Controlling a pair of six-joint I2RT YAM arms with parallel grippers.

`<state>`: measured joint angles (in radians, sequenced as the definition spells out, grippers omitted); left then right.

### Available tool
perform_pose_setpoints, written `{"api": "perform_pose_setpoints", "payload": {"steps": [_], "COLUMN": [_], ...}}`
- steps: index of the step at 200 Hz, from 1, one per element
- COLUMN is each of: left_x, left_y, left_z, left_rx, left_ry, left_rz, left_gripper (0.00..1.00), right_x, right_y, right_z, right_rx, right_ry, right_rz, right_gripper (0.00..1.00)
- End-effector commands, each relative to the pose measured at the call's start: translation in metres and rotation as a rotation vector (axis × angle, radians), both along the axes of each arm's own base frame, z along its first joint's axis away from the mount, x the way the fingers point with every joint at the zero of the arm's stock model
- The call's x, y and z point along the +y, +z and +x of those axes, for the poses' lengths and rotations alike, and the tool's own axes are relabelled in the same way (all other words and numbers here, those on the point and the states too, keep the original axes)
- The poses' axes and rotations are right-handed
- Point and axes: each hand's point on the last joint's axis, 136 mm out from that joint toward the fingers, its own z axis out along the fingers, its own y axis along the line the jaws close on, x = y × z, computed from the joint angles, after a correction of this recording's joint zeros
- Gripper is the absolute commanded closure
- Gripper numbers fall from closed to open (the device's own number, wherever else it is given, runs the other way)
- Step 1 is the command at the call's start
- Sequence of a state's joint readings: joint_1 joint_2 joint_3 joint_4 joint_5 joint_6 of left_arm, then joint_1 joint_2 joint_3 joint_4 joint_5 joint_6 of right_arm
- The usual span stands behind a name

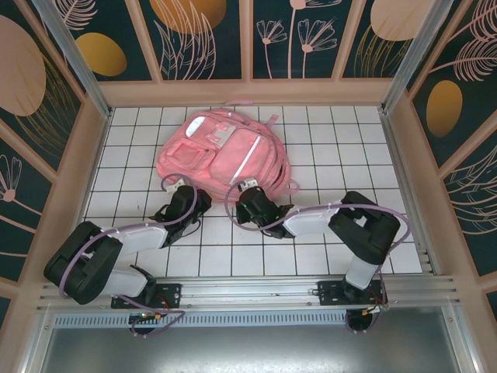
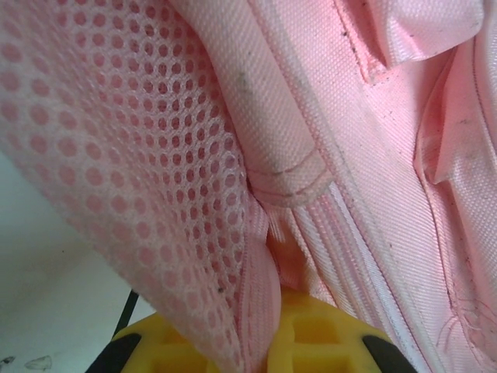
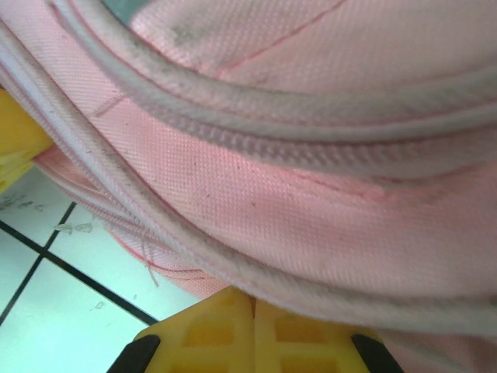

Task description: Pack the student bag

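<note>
Left claw (image 2: 268, 346) pinches mesh (image 2: 116, 155) on the bag (image 1: 225, 155); right claw (image 3: 254, 318) is closed at its piping (image 3: 233, 268), hold unclear. Raise both evenly, gently.

Overhead, bright even light from above; the white gridded tabletop (image 1: 311, 249) takes only soft, short shadows under the black arms (image 1: 147, 237). Up close at both wrists, the large pink fabric backpack (image 2: 349, 155) shows crisp weave mid-frame, going soft toward the near bottom edge.

Pink student bag (image 1: 210, 159) w/ pale strips (image 1: 245, 162) — white table (image 1: 326, 140), black grid lines.
</note>
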<state>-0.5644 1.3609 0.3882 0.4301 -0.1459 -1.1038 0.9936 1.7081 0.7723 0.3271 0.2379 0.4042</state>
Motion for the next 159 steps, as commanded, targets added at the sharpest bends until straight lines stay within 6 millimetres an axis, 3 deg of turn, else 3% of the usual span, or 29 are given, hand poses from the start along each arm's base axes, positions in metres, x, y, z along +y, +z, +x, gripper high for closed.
{"api": "perform_pose_setpoints", "payload": {"steps": [1,54,81,105,115,128,159], "left_x": [0.030,0.049,0.050,0.036,0.029,0.024,0.019], "left_y": [-0.008,-0.007,0.001,0.007,0.010,0.011,0.010], "left_z": [0.001,0.005,0.007,0.009,0.010,0.007,-0.010], "left_rx": [0.013,0.012,-0.008,-0.030,-0.041,-0.044,-0.020], "left_ry": [0.107,0.145,0.144,0.080,0.044,0.016,-0.031], "left_rz": [0.102,0.129,0.128,0.081,0.063,0.040,0.005], "left_gripper": [1.00,1.00,1.00,1.00,0.89,0.67,0.51], "right_x": [-0.042,-0.096,-0.109,-0.093,-0.084,-0.070,-0.042], "right_y": [0.002,-0.001,-0.005,0.001,0.007,0.012,0.021], "right_z": [0.002,-0.011,-0.018,-0.023,-0.024,-0.024,-0.018], "right_rx": [-0.022,-0.018,-0.002,-0.010,-0.026,-0.040,-0.049], "right_ry": [-0.130,-0.222,-0.233,-0.176,-0.148,-0.113,-0.064], "right_rz": [-0.073,-0.108,-0.098,-0.052,-0.038,-0.026,0.005], "right_gripper": [1.00,1.00,1.00,1.00,1.00,0.90,0.84]}}
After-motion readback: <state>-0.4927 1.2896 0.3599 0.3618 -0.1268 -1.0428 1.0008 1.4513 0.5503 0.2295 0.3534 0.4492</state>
